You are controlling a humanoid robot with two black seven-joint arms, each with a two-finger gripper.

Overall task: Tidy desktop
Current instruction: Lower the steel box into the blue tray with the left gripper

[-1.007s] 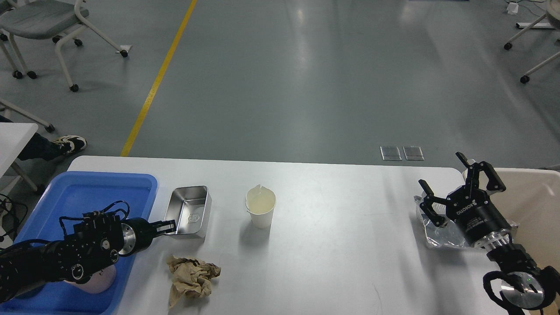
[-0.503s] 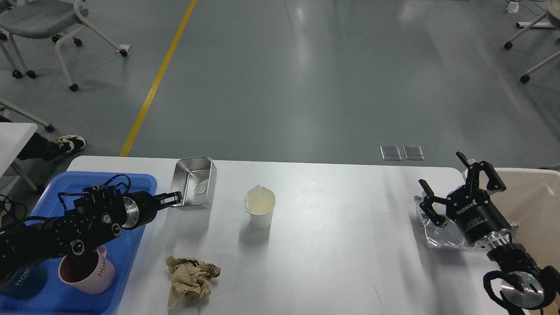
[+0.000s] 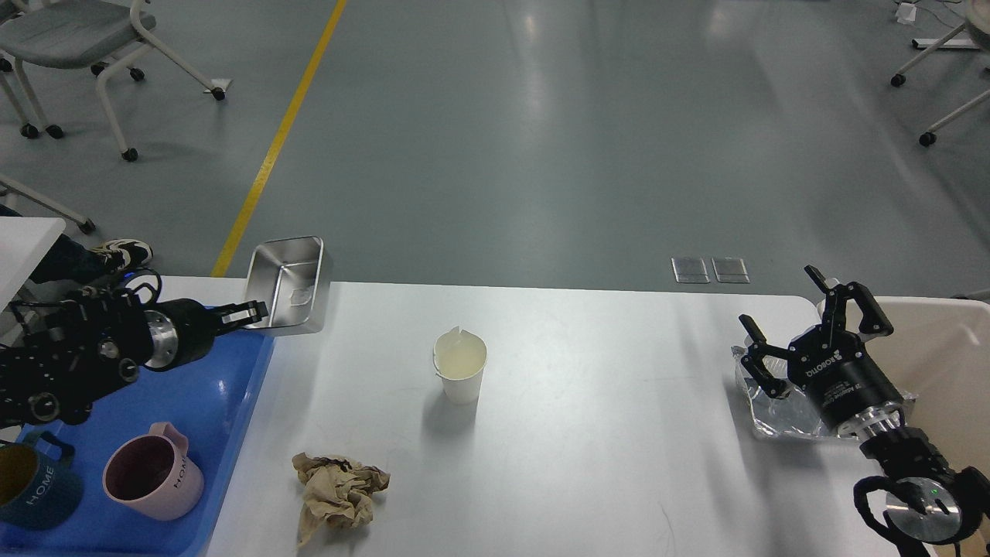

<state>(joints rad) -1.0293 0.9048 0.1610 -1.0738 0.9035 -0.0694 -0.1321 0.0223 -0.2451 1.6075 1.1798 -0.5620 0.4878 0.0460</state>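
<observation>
My left gripper (image 3: 255,312) held a steel tin (image 3: 288,283) by its rim above the desktop's (image 3: 588,402) left edge; my right gripper (image 3: 812,325) stood wide open.

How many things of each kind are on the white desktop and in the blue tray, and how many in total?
Mugs in the blue tray: 2, pink mug and dark teal mug
Paper cups: 1
Crumpled brown paper: 1
Crumpled clear plastic: 1
Metal tins: 1, held by the left end effector
Total: 6
</observation>
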